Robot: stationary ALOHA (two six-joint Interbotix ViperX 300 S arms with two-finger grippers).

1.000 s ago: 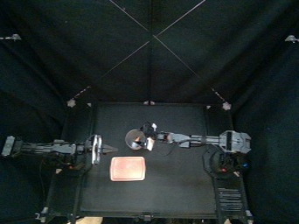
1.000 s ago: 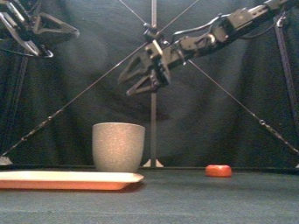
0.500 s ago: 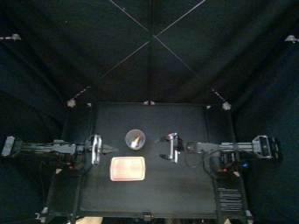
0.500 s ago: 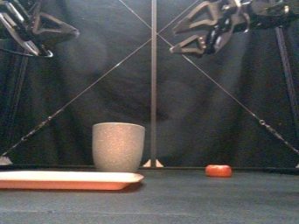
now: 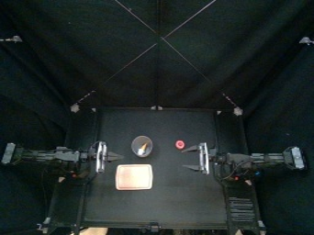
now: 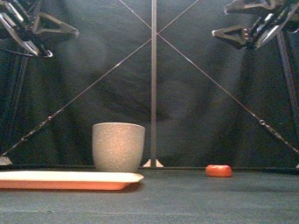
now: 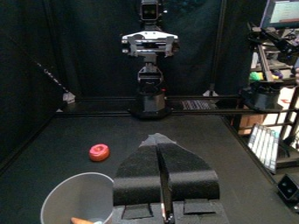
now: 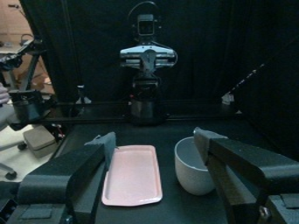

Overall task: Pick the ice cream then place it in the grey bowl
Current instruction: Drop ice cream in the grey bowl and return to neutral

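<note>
The tall grey speckled cup (image 5: 142,145) stands left of the table's middle. A pale toy with an orange end, apparently the ice cream (image 7: 79,219), lies inside it, mostly hidden by the wall. My right gripper (image 5: 193,159) hangs high at the right, well clear of the cup (image 6: 118,146), open with nothing between its jaws (image 8: 156,137). My left gripper (image 5: 103,158) rests at the left, shut and empty (image 7: 156,140), beside the cup (image 7: 73,194). In the front view both grippers sit at the top corners, left (image 6: 65,28) and right (image 6: 232,19).
A flat pink tray (image 5: 132,177) lies in front of the cup, toward the front edge (image 8: 128,173). A small red toy (image 5: 181,144) sits right of the cup (image 6: 219,171), between it and my right arm.
My right arm has drawn back to the right and upward from above the cup. The red toy it covered in the top view now shows. The left arm has not moved.
</note>
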